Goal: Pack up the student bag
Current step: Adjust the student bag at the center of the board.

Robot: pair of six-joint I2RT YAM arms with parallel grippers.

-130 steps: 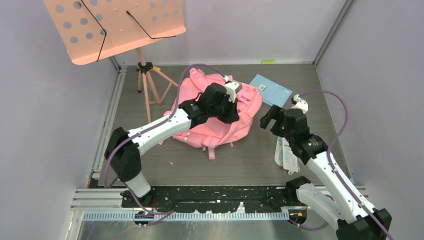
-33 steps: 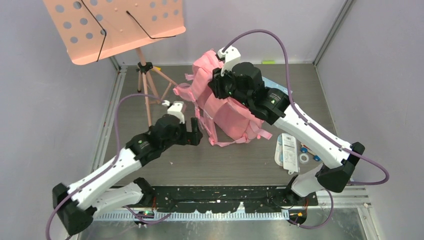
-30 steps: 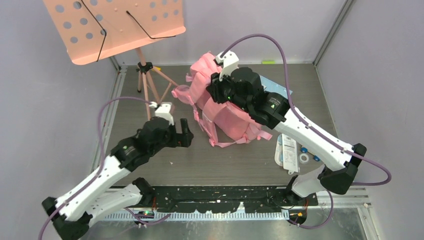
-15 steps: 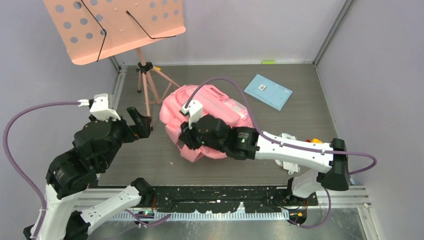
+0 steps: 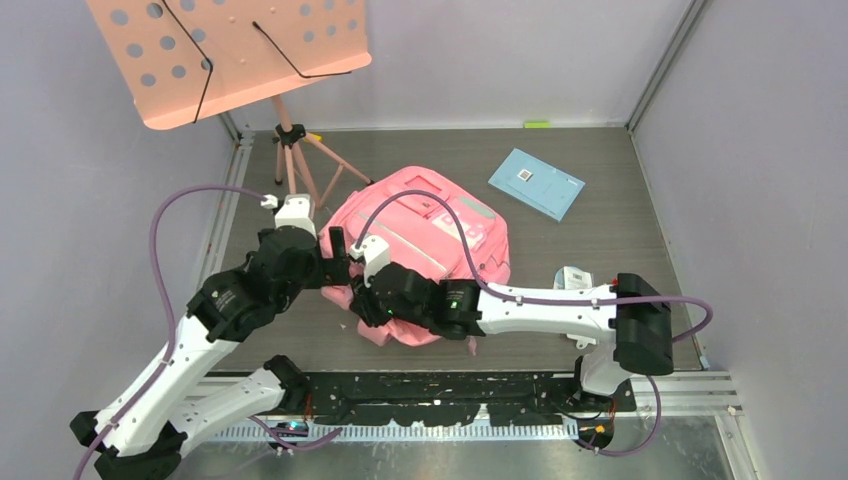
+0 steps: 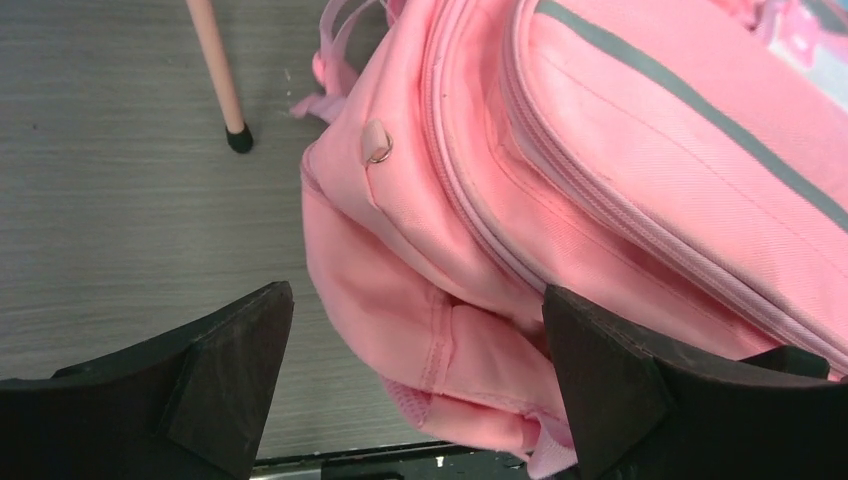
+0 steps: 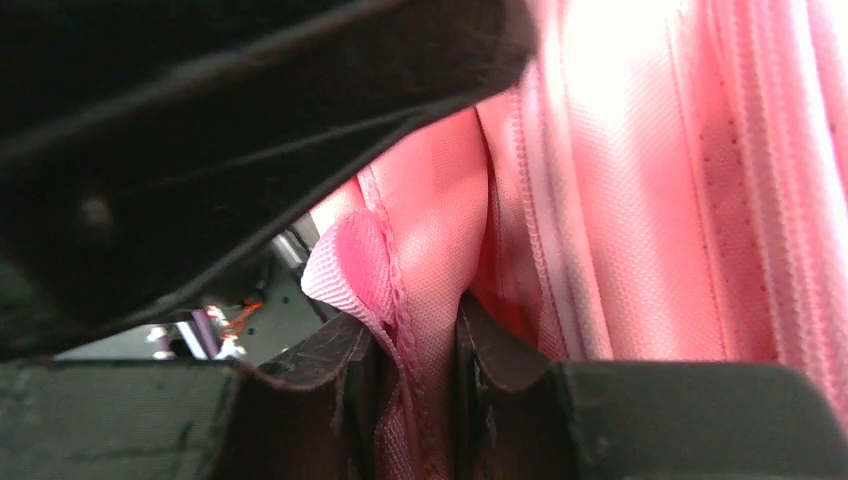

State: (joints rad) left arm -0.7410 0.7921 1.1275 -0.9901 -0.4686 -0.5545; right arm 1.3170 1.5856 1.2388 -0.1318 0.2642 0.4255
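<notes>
One pinch: right gripper (image 7: pixel 415 370) clamps bag (image 5: pixel 440 225) hem, lower left (positioning step); left gripper (image 6: pixel 415 310) gapes empty; next, open it.

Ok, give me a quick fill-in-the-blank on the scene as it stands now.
The right gripper is shut on the student bag's ____ fabric.
The left gripper hangs at the bag's corner, its jaws ____.
The book beyond the bag is ____ in colour.
Missing: pink; open; blue.
</notes>
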